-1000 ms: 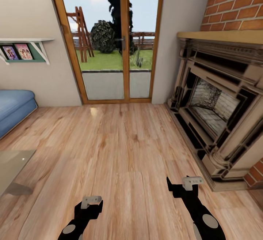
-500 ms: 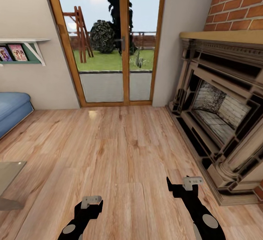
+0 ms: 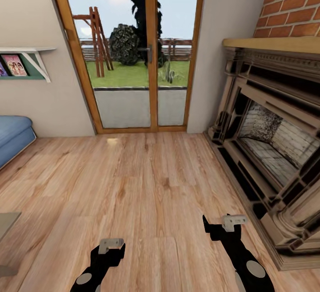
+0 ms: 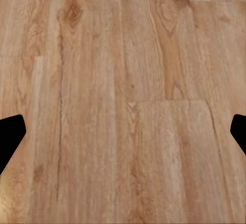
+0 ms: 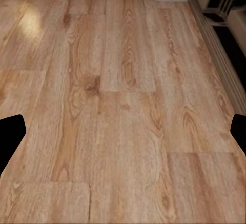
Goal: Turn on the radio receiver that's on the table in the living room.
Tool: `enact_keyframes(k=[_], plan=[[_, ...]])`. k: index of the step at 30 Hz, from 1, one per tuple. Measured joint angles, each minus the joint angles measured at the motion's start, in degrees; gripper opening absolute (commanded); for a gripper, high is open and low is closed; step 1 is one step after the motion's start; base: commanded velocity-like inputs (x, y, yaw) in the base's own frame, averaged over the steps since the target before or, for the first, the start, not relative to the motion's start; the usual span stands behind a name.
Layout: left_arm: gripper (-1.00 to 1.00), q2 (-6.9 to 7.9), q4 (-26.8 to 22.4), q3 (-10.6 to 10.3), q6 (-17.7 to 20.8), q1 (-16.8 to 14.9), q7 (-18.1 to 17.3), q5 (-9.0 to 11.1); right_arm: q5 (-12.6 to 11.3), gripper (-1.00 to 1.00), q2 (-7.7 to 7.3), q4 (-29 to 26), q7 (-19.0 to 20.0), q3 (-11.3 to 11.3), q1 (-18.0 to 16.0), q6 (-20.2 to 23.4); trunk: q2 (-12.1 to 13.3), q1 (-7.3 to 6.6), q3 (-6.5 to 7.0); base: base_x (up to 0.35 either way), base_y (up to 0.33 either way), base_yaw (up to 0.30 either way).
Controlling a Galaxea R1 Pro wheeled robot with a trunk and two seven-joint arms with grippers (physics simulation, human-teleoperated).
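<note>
The radio receiver is out of view. A corner of the table, grey and glossy, shows at the head view's left edge. My left gripper and right gripper hang low in front of me over the light wood floor of the living room. The left wrist view has the left gripper with its dark fingertips far apart, open over bare planks. The right gripper stands open the same way, nothing between its fingers.
Glass double doors in a wooden frame face me, with a garden behind. A brick fireplace with a raised hearth lines the right side. A blue sofa end and a wall shelf with pictures are at the left.
The whole head view has shifted: the sofa, the shelf and the table have slid toward the left edge, and the fireplace looms larger. Both arms keep the same pose.
</note>
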Motion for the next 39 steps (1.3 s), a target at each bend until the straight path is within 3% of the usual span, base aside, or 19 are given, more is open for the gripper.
enact_keyframes(k=[29,39], plan=[[1.00,0.00,-0.1,0.0,0.0,0.0,0.0,0.0,0.0,1.00,0.00,0.0,0.0,0.0,0.0,0.0,0.0,0.00,0.00,0.302,0.052,0.000],[1.00,0.00,-0.1,0.0,0.0,0.0,0.0,0.0,0.0,1.00,0.00,0.0,0.0,0.0,0.0,0.0,0.0,0.00,0.00,0.079,0.000,0.000]])
